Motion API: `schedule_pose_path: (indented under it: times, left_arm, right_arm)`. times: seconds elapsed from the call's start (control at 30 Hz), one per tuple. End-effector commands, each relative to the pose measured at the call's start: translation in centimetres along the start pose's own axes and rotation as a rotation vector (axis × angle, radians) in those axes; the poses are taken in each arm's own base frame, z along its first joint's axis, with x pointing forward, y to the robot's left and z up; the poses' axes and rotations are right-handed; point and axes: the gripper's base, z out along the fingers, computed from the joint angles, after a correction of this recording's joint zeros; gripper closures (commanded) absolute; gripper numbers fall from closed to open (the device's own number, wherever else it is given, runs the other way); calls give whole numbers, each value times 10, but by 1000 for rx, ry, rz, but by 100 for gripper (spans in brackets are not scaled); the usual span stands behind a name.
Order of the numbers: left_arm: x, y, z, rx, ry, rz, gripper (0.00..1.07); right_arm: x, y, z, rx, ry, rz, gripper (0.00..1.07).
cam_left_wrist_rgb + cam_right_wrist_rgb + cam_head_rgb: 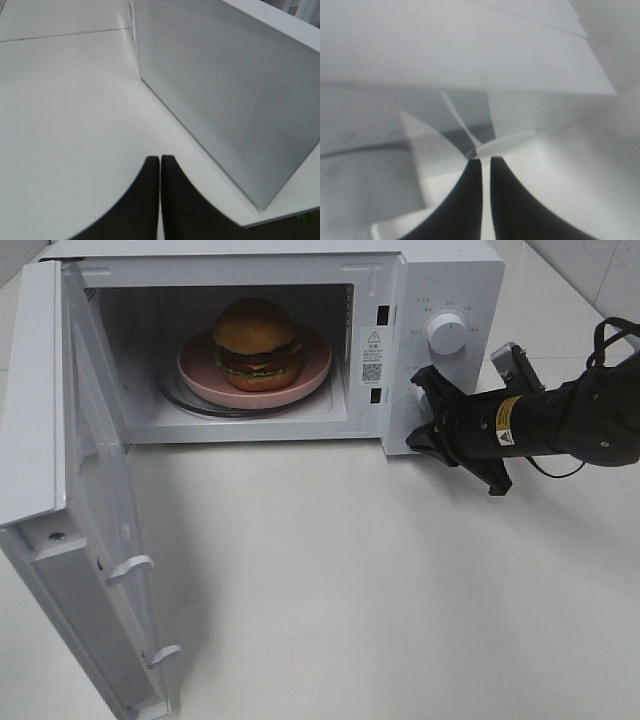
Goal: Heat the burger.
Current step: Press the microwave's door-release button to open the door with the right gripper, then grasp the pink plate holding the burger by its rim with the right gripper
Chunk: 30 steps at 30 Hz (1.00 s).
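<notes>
Yellow label [508,422] behind right hand [483,160]

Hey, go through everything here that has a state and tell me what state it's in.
Microwave: door swung wide open.
Burger: whole, upright on the pink plate, inside the microwave.
Left gripper: shut, empty.
Right gripper: shut, close to the control panel.
</notes>
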Motion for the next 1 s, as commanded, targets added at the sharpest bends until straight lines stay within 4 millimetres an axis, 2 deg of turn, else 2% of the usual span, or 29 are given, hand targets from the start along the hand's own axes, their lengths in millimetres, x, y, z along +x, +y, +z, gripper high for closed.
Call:
schedule_pose_path:
  times: [0.03, 0.27, 0.33, 0.5, 0.53, 0.7, 0.83, 0.87, 1.0]
  left_arm:
    - [1, 0, -3, 3, -30, 0, 106]
    - [1, 0, -3, 3, -30, 1, 106]
    - [1, 0, -3, 3, -30, 1, 106]
    - [1, 0, -3, 3, -30, 1, 106]
    - [1, 0, -3, 3, -30, 1, 106]
    - [1, 0, -3, 3, -30, 1, 106]
    - [1, 0, -3, 3, -30, 1, 106]
    - [1, 0, -3, 3, -30, 1, 106]
    - [1, 0, -3, 3, -30, 1, 106]
  right_arm:
    - [6, 46, -10, -255, 81, -118, 101]
    - [15, 42, -32, -179, 94, -193, 100]
    - [24, 34, -44, -148, 107, -255, 100]
    - [37, 23, -59, -126, 127, -399, 100]
    - [37, 23, -59, -126, 127, -399, 100]
    - [42, 29, -74, -154, 146, -652, 100]
    - [43, 32, -79, -162, 154, -753, 99]
    - [44, 34, -81, -169, 154, -833, 99]
    - [44, 35, -82, -177, 145, -916, 98]
